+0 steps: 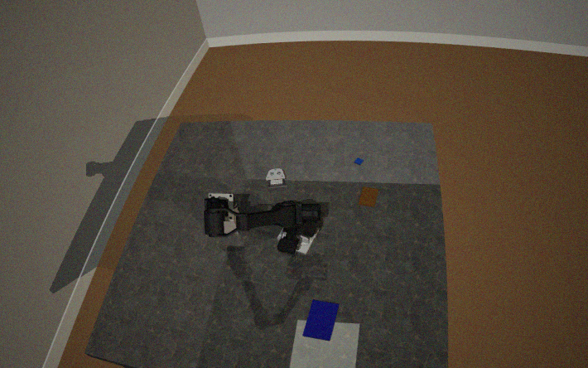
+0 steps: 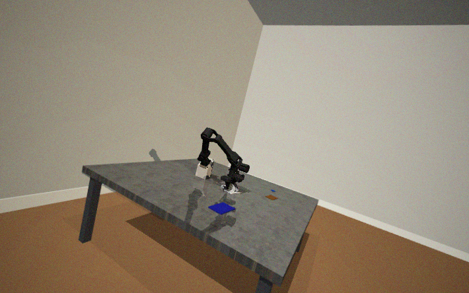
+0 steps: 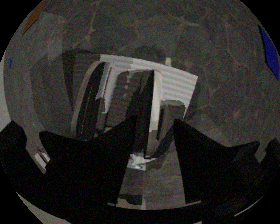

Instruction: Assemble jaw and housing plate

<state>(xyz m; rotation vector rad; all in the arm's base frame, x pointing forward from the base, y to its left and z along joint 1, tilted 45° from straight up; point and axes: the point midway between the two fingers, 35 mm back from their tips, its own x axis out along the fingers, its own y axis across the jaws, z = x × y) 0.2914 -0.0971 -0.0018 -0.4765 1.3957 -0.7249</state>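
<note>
The white ridged base [image 1: 306,245] [image 3: 178,82] lies on the table under my wrist. One long jaw [image 3: 89,102] stands over its left part in the wrist view. My gripper [image 3: 155,121] is shut on the other jaw [image 3: 155,102], which stands upright over the right part of the base. The two jaws are side by side with a gap between them. The pins and gear teeth are hidden or too dark to tell, so whether the held jaw is seated does not show. The white housing plate [image 1: 275,174], with two round holes, sits apart, beyond my arm in the top view.
A blue sheet [image 1: 320,320] [image 2: 221,208] [image 3: 271,52] overlaps a pale panel [image 1: 325,351] near the table's front edge. An orange square [image 1: 368,196] [image 2: 271,196] and a small blue square [image 1: 359,161] [image 2: 273,191] lie to the right of the arm.
</note>
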